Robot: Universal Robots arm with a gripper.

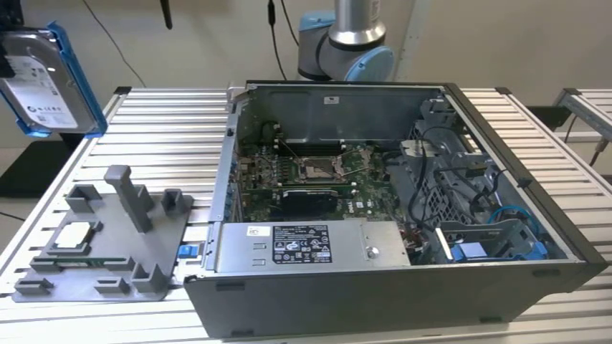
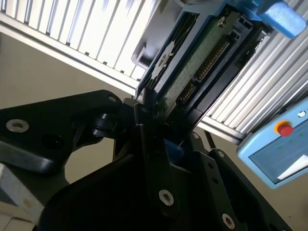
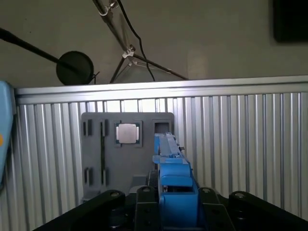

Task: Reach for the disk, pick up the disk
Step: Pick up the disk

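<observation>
Claw (image 2: 153, 126) pinching the disk (image 2: 204, 50) by one end, black fingers (image 2: 144, 115) pressed on its edge; in the second wrist view the disk's green circuit-board side and connector row face the camera. In the first wrist view the disk's blue bracket (image 3: 174, 178) sits edge-on between the fingers. In the exterior view the disk (image 1: 43, 79) hangs in the air, label out, well off the computer case (image 1: 383, 294) toward the exterior view's left, clear of the worktop (image 1: 163, 140). Gray fixture plate (image 1: 105, 251) lies on the worktop just beside the case on that same side, below the disk, square silver chip (image 1: 72, 236) in one pocket, upright posts (image 1: 129, 197) sticking up. Case is open, motherboard (image 1: 316, 168) and cables (image 1: 459, 172) exposed. Arm base (image 1: 345, 43) stands behind the case. Blue pendant with a red button (image 2: 285, 129) off the worktop edge.
</observation>
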